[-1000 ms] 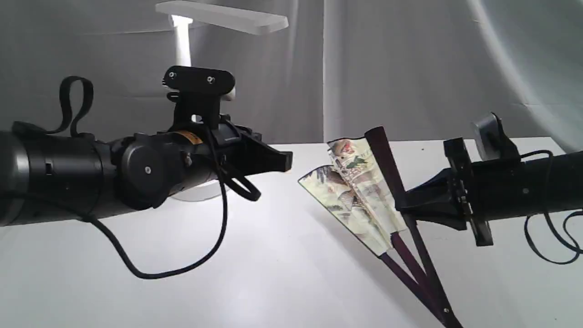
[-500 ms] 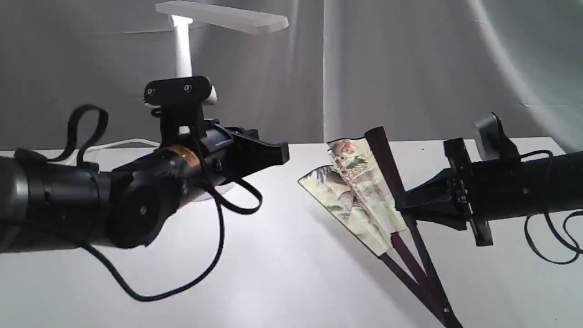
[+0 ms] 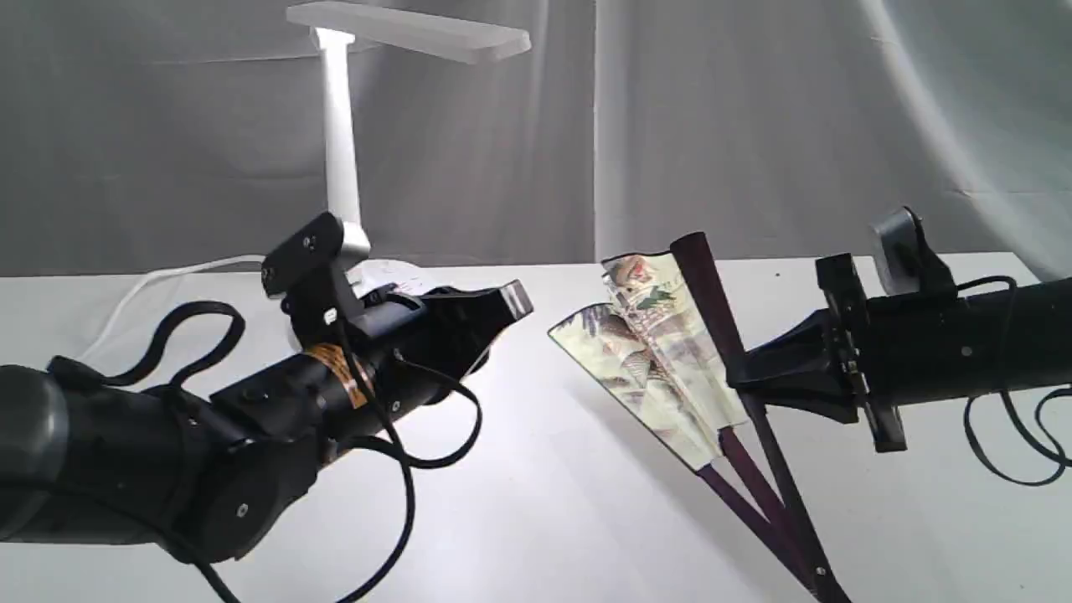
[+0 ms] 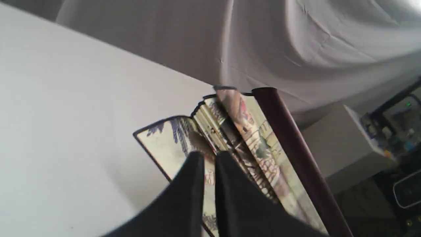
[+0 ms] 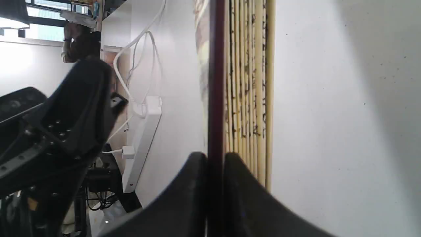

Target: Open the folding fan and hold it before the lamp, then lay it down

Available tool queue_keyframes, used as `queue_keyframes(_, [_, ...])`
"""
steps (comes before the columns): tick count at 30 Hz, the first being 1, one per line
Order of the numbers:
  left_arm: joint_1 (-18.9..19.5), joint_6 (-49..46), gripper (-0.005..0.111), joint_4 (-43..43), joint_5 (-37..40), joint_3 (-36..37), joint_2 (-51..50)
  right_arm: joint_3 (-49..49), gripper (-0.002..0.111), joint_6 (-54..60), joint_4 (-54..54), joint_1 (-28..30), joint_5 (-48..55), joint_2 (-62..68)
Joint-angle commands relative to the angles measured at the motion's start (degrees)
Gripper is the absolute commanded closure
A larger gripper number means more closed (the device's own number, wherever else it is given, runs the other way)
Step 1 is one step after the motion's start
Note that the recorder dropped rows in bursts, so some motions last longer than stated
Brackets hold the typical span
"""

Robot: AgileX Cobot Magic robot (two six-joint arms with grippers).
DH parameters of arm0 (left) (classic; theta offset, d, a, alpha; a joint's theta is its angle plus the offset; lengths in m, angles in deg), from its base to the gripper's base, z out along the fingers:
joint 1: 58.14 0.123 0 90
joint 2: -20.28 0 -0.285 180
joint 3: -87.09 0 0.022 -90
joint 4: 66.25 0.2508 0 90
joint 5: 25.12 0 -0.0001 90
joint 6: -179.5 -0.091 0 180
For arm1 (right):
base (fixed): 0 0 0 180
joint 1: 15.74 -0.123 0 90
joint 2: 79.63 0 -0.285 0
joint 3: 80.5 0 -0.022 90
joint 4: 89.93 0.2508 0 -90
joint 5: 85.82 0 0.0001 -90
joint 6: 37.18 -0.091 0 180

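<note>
The folding fan [image 3: 657,352] is partly spread and stands tilted over the white table [image 3: 544,502], with its pivot low near the frame's bottom edge. My right gripper [image 3: 737,378] is shut on its dark maroon guard [image 5: 215,82], and the cream pleats [image 5: 250,82] lie beside the guard. My left gripper [image 3: 512,301] is shut with nothing in it. It points at the fan's painted leaf [image 4: 236,131] from the left, a short gap away. The white lamp stands behind it, with its bar head [image 3: 410,29] high up and its stem [image 3: 339,142] upright.
A white cord [image 3: 167,276] runs from the lamp's base across the table's back left. Grey curtains [image 3: 754,126] close off the back. In the right wrist view a white power strip [image 5: 143,138] hangs beyond the table edge, and the left arm [image 5: 65,115] fills one side.
My left arm has dropped and rolled, so its wrist camera sits lower and the lamp stem shows. Its fingertip stays near the fan. The right gripper and the fan have not moved.
</note>
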Motion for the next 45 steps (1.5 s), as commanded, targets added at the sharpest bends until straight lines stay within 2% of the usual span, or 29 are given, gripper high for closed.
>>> queue_keyframes(1, [-0.2,10.3,0.101,1.9,-4.2,0.3,-3.8,0.2,0.108,0.9,1.4,0.1,0.9,-0.6])
queue_keyframes(3, [-0.2,13.9,0.101,5.2,-9.2,0.3,-5.9,0.2,0.108,1.6,1.4,0.1,0.9,-0.6])
queue_keyframes(5, [-0.2,12.8,0.101,7.8,-14.8,0.3,-7.6,0.2,0.108,1.8,1.4,0.1,0.9,-0.6])
queue_keyframes(10, [-0.2,13.3,0.099,9.1,-16.2,0.3,-9.2,0.2,0.108,2.0,1.4,0.1,0.9,-0.6])
queue_keyframes(13, [-0.2,15.2,0.086,9.1,-16.0,0.3,-10.5,0.2,0.108,2.0,1.4,0.1,0.9,-0.6])
queue_keyframes(17, [-0.2,24.0,0.066,9.0,-16.6,0.3,-13.1,0.2,0.108,2.1,1.4,0.1,0.9,-0.6])
queue_keyframes(20, [-0.2,31.0,0.059,9.0,-17.6,0.3,-15.0,0.2,0.108,2.1,1.4,0.1,0.9,-0.6])
queue_keyframes(25, [-0.2,38.4,0.058,9.1,-30.4,0.1,-18.7,0.2,0.108,2.2,1.4,0.1,0.9,-0.6])
queue_keyframes(27, [-0.2,41.7,0.058,9.1,-32.6,-0.9,-20.1,0.2,0.108,2.2,1.4,0.1,0.9,-0.6])
queue_keyframes(36, [-0.2,51.2,0.048,13.0,-32.6,-6.8,-24.0,0.2,0.108,2.2,1.2,0.1,0.9,-0.6])
queue_keyframes(45, [-0.2,51.4,0.048,14.0,-32.3,-12.1,-24.2,0.2,0.108,2.2,1.2,0.0,0.9,-0.6])
